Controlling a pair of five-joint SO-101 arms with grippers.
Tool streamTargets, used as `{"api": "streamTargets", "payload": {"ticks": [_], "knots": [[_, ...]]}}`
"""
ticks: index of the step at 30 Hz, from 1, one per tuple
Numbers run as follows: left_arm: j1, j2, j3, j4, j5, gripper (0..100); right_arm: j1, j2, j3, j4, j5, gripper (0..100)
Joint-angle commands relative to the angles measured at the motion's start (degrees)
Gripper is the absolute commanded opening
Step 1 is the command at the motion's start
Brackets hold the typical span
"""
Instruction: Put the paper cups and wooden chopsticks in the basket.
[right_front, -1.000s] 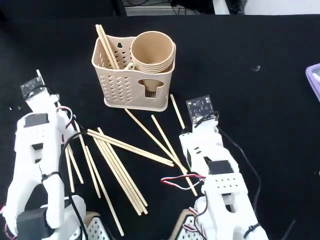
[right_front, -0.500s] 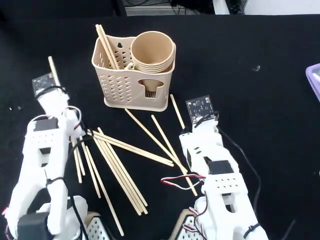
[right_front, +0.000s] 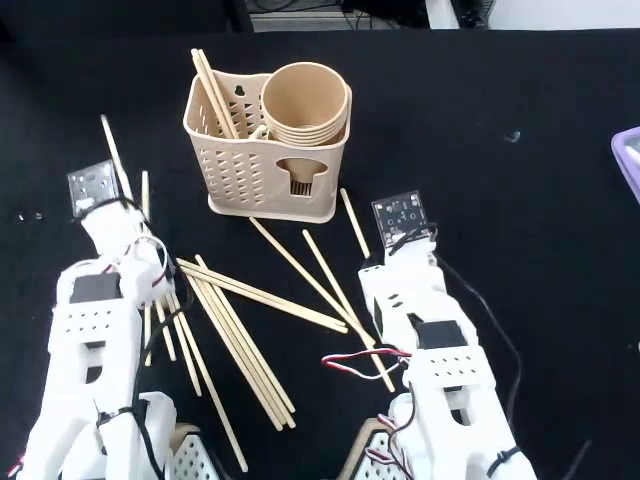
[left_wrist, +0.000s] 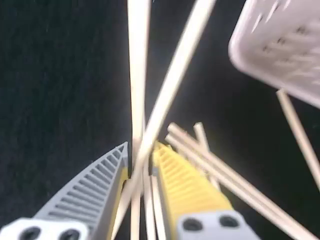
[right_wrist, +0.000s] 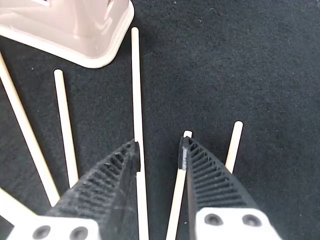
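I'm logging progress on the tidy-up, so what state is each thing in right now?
basket: upright, partly filled.
paper cups: stacked, upright in the basket.
basket chopsticks: leaning in the basket beside the cups.
loose chopsticks: lying scattered on the table.
held chopsticks: two, loosely gripped and crossing.
left gripper: slightly open, loosening on the held chopsticks.
right gripper: open, above loose chopsticks.

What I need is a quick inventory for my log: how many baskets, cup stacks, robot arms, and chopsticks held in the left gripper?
Beige perforated plastic basket: 1
Stack of brown paper cups: 1
White robot arms: 2
Wooden chopsticks in the left gripper: 2
Total: 6
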Motion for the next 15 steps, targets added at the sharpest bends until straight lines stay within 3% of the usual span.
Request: {"api": "streamTargets", "payload": {"ticks": [1,6,15], "knots": [[-2.15,-1.58,4.97,-6.77,-0.70,9,-0.97,-1.45,-1.98,0.09,0.44,14.2],[-4.88,-1.49,12.26,-16.26,-6.15,8,-0.97,-1.45,-1.98,0.09,0.44,14.2],[-4.70,-1.49,14.20,-16.88,-7.82,8,-0.97,-1.45,-1.98,0.09,0.44,14.2]]}}
